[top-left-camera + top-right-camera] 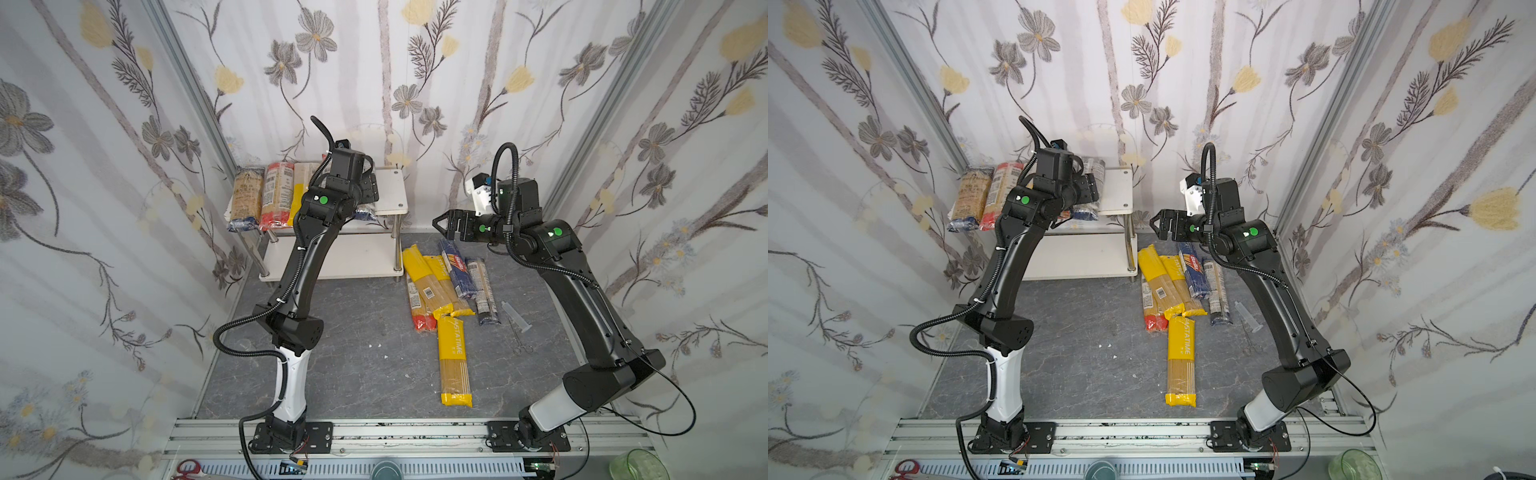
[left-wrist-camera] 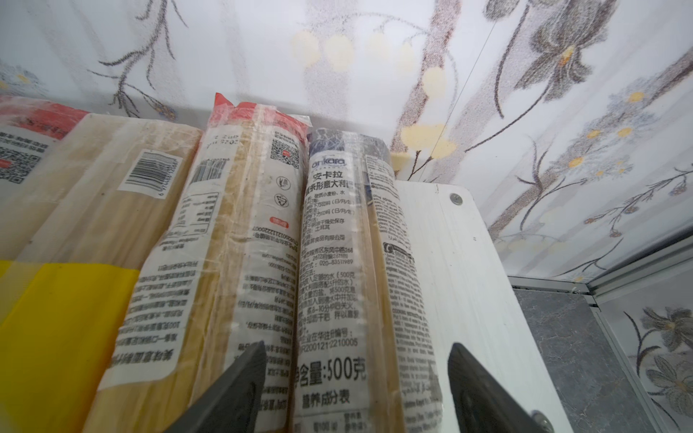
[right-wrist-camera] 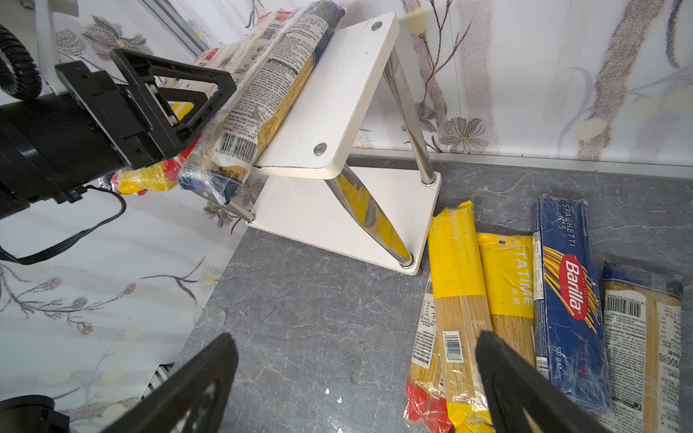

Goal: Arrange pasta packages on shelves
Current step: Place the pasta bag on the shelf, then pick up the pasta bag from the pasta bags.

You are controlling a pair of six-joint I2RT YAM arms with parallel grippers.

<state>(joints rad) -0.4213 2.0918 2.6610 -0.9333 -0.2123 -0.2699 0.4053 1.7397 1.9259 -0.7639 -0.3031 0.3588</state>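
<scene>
The shelves point(image 1: 390, 187) stand at the back against the wall. Several pasta packages lie side by side on the top board point(image 2: 450, 262). My left gripper point(image 2: 356, 375) hangs over them, open. Its fingers point(image 2: 243, 375) straddle the dark-ended packet point(image 2: 337, 262) at the row's right end, which rests on the board beside a red-ended one point(image 2: 240, 243). More packages lie on the grey floor to the right of the shelves: yellow ones point(image 1: 419, 286), a blue Barilla one point(image 3: 566, 292), and a lone yellow one point(image 1: 453, 361) nearer the front. My right gripper point(image 1: 442, 224) hovers open and empty above that heap.
The lower shelf board point(image 1: 345, 257) is bare. A syringe point(image 1: 515, 316) and thin forceps point(image 1: 519, 340) lie on the floor right of the heap. The arms' mounting rail point(image 1: 395, 432) runs along the front, with red scissors point(image 1: 187, 469) and a green bowl point(image 1: 636, 465) beyond it.
</scene>
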